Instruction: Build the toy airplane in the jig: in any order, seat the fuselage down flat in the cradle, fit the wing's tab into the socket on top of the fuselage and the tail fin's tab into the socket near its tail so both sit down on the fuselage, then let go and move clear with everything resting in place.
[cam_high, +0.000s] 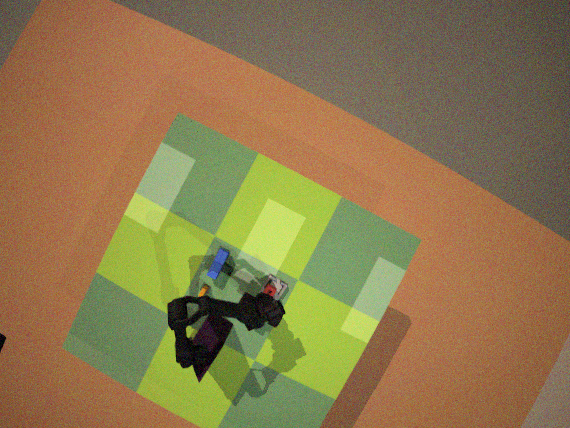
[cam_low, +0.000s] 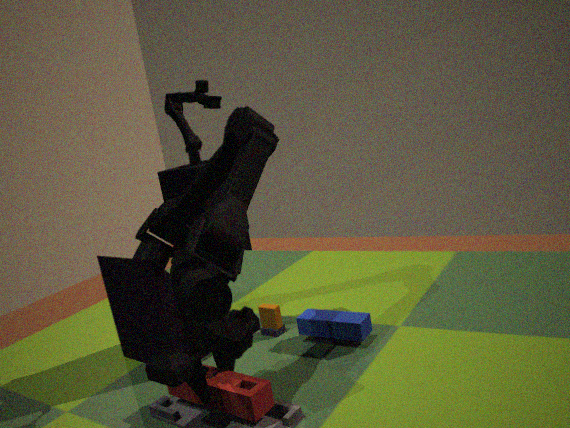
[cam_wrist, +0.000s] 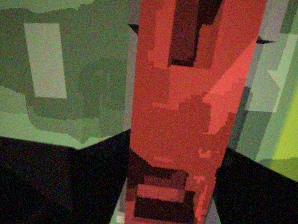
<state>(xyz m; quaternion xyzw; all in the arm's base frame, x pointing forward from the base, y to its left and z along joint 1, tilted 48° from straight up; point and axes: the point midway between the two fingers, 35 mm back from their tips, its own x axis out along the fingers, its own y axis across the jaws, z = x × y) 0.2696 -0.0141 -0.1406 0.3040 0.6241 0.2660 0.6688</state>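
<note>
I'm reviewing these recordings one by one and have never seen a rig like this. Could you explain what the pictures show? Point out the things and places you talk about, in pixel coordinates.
The black machine is a single robot arm ending in a gripper (cam_low: 212, 387) with two fingers. The top picture looks down on everything; the exterior one looks across from low at the side; the wrist one is taken from the arm itself, looking past the fingers.

Held in the gripper is the red fuselage (cam_high: 269, 289) (cam_low: 245, 395) (cam_wrist: 175, 107), the airplane's body, with square sockets in its top. It is at the grey cradle (cam_high: 283, 286) (cam_low: 175, 409); whether it is fully seated, I cannot tell.

On the green checkered mat (cam_high: 320, 230) (cam_low: 425, 380) lie a blue block (cam_high: 218, 263) (cam_low: 334, 325), probably the wing, and a smaller orange piece (cam_high: 203, 290) (cam_low: 270, 317), probably the tail fin.
</note>
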